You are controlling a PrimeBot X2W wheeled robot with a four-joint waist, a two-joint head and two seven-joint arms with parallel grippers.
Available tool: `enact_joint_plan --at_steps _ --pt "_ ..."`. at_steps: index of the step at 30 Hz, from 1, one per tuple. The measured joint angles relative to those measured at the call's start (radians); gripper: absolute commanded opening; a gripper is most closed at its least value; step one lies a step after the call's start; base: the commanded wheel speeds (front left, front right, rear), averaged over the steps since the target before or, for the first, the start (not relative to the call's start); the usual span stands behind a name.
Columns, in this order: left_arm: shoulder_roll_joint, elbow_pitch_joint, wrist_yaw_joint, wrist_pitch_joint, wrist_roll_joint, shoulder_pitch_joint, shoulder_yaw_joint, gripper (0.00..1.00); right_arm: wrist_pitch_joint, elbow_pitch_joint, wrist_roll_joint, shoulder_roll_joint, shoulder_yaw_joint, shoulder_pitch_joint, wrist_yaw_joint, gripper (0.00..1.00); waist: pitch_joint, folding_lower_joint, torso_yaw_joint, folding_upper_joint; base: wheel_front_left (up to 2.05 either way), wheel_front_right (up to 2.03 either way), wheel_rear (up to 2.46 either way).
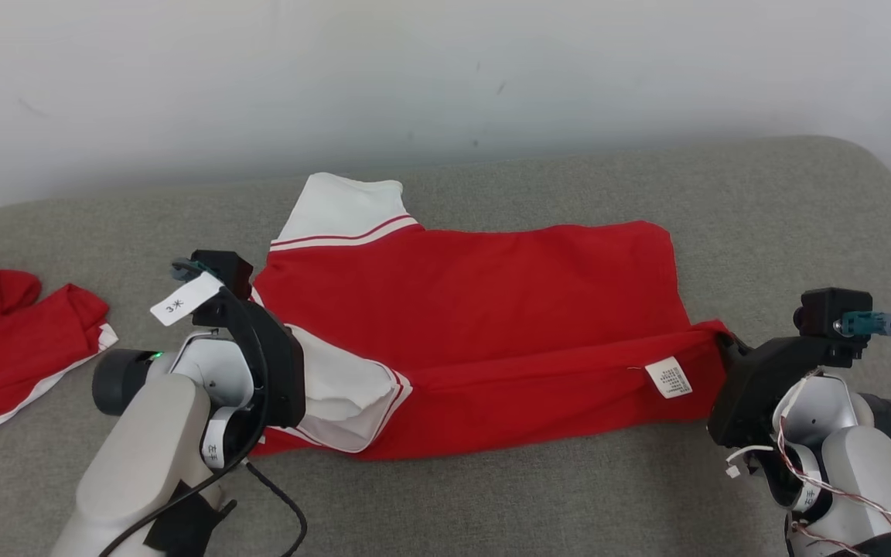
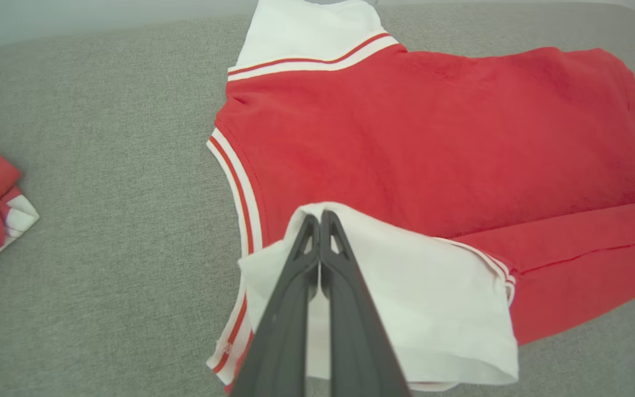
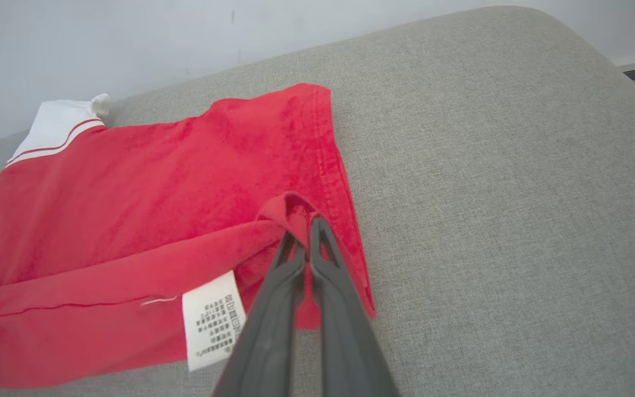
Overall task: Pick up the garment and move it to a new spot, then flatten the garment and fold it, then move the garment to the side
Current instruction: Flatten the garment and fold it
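Fingers of the left claw [image 2: 320, 216] are squeezing shut on the white sleeve [image 2: 416, 286] in the left wrist view, at the near left end of the red shirt [image 2: 405, 138].

The right wrist view is showing the right claw [image 3: 303, 229] pinching the shirt at its near right end, beside a white label [image 3: 210, 314]. That pinch is looking small, so hard pulling may be tugging the shirt free and spoiling the fold.

The head view is adding the whole shirt lying across the middle of the grey cushion [image 1: 801, 216], and another red cloth [image 1: 12, 340] lying far left.
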Motion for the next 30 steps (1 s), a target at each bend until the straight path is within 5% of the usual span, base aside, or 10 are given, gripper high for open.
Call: enact_joint_plan --at_steps 21,22,23,24,30 --pt "-0.024 0.157 -0.001 -0.084 0.014 -0.087 -0.002 0.05 -0.083 0.181 -0.001 0.012 0.026 -0.134 0.009 0.0 0.032 -0.0001 0.001 0.0 0.0 0.0 0.0" --pt "-0.028 0.164 -0.002 -0.088 0.021 -0.091 -0.004 0.21 -0.093 0.189 -0.001 0.013 0.028 -0.137 0.009 0.05 0.03 -0.0001 0.001 0.0 0.0 0.0 0.0" --pt "-0.031 0.169 -0.008 -0.099 0.029 -0.094 -0.006 0.76 -0.099 0.201 -0.001 0.014 0.029 -0.143 0.011 0.99 0.028 -0.0002 0.002 0.0 0.0 0.0 0.0" --pt "-0.033 0.17 -0.009 -0.106 0.031 -0.094 -0.007 1.0 -0.104 0.204 -0.001 0.014 0.03 -0.146 0.011 1.0 0.026 -0.0002 0.003 0.0 0.0 0.0 0.0" --pt "-0.034 0.194 -0.021 -0.16 0.038 -0.102 -0.013 1.0 -0.147 0.237 -0.001 0.015 0.03 -0.154 0.019 1.0 0.019 -0.0001 0.007 0.0 0.0 0.0 0.0"
